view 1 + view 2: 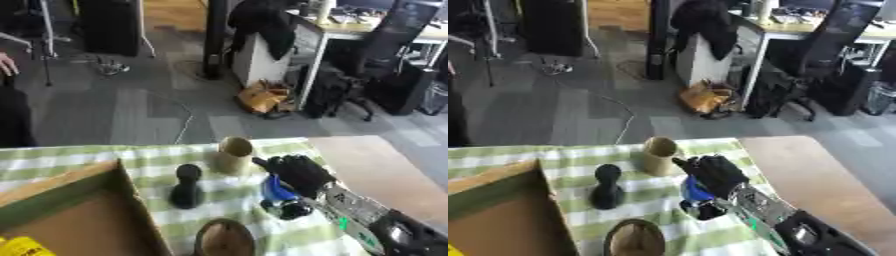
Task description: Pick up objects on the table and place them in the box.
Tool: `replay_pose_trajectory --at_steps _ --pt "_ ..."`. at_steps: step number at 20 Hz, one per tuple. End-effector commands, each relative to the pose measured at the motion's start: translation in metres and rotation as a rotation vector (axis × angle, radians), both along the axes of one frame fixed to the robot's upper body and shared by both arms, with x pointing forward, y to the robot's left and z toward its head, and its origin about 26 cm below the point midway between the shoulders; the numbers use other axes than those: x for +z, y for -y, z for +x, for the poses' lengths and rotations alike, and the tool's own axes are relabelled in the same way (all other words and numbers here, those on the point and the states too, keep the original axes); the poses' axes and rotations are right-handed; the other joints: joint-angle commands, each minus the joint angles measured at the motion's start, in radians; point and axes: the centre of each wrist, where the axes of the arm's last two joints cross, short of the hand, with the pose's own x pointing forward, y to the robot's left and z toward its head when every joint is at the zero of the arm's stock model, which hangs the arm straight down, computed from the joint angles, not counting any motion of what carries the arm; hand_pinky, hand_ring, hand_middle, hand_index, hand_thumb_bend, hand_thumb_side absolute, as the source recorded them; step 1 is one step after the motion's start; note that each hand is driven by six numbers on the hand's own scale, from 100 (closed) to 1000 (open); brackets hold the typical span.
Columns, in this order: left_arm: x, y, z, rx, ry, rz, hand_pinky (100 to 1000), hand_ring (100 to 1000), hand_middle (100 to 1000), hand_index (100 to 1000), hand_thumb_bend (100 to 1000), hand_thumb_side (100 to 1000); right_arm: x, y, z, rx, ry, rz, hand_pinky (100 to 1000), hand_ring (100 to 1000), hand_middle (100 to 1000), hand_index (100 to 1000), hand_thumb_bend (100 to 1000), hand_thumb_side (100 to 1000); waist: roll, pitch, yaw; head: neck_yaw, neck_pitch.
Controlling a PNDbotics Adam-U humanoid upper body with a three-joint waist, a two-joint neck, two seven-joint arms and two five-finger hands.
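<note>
Objects for the box sit on a green-and-white checked tablecloth (166,155) as the robot's right hand (297,172) reaches in from the lower right. The black hand lies palm-down over a blue object (276,192), its fingers curled above and around the blue piece, though whether they actually grip it cannot be told. The hand's dark thumb shows just below that object, nearer the camera.

Just beyond the fingertips and slightly to the hand's left stands a tan cylindrical cup (234,155), upright with its open mouth showing; it is close to the fingers but apart from them. Further to the hand's left stands a black bottle-shaped item (186,186), upright, with a rounded top and a wider base. Nearer the camera than the hand, at the lower edge, sits a round brown bowl (225,239), partly cut off by the frame.

Well to the hand's left lies the cardboard box (114,172), open, its near wall angled across the cloth. A yellow item (22,247) shows in the box's lower corner. The left hand appears in neither view.
</note>
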Motion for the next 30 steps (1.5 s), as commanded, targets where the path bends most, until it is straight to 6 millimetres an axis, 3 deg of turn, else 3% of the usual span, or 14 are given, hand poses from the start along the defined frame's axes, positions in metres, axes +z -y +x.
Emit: replay_pose_trajectory --at_steps 1,10,21,24,25,30 --pt "0.006 0.0 -0.004 -0.015 0.026 -0.001 779 1000 975 813 185 1000 0.013 0.0 0.0 0.009 0.095 -0.041 101 413 461 525 259 371 -0.002 -0.017 0.002 -0.009 -0.01" --pt "0.007 0.0 -0.004 -0.02 0.025 0.006 778 1000 976 812 183 1000 0.018 -0.002 -0.001 0.048 0.242 -0.096 100 368 456 517 308 338 0.0 -0.012 0.004 -0.021 -0.012" --pt "0.006 0.0 -0.004 -0.022 0.017 0.012 778 1000 977 813 182 1000 0.046 -0.016 -0.006 0.118 0.355 -0.116 100 248 438 511 334 317 0.011 -0.017 -0.01 -0.022 -0.007" --pt "0.005 -0.001 -0.004 -0.018 0.013 0.009 779 1000 976 813 182 1000 0.055 -0.026 -0.011 0.155 0.376 -0.102 100 215 435 511 339 316 0.013 -0.027 -0.021 0.01 -0.001" --pt "0.004 -0.001 -0.004 -0.015 0.012 0.008 780 1000 975 813 183 1000 0.058 -0.03 -0.013 0.169 0.384 -0.095 100 178 427 511 349 314 0.013 -0.032 -0.025 0.032 0.002" --pt "0.0 -0.003 -0.003 0.003 0.006 0.003 782 1000 972 813 186 1000 0.075 -0.052 -0.027 0.255 0.424 -0.038 100 173 410 511 374 306 0.011 -0.058 -0.049 0.16 0.029"
